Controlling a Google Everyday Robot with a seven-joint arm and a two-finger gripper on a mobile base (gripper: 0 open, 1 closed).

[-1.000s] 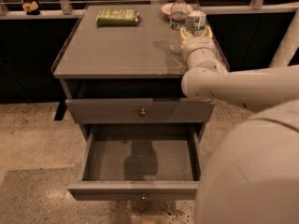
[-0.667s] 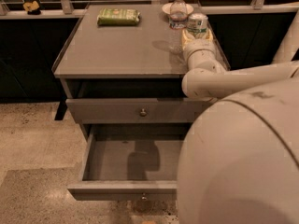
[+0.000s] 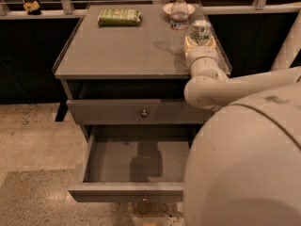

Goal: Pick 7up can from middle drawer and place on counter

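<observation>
The 7up can (image 3: 200, 30), silver with a green-and-white label, stands upright between the fingers of my gripper (image 3: 200, 40) over the right side of the counter (image 3: 122, 51). The gripper is shut on the can. I cannot tell whether the can touches the counter. The middle drawer (image 3: 94, 160) is pulled open below, and its grey inside shows nothing but shadow. Its knob (image 3: 144, 200) is at the front.
A clear water bottle (image 3: 179, 9) stands just behind the can, in front of a white bowl (image 3: 167, 7). A green packet (image 3: 119, 17) lies at the back left of the counter. The upper drawer (image 3: 144, 112) is closed. My arm's large white body (image 3: 244, 164) fills the lower right.
The gripper with the can has shifted slightly toward the front right of the counter. The arm's white body now covers more of the lower right and the drawer's right end.
</observation>
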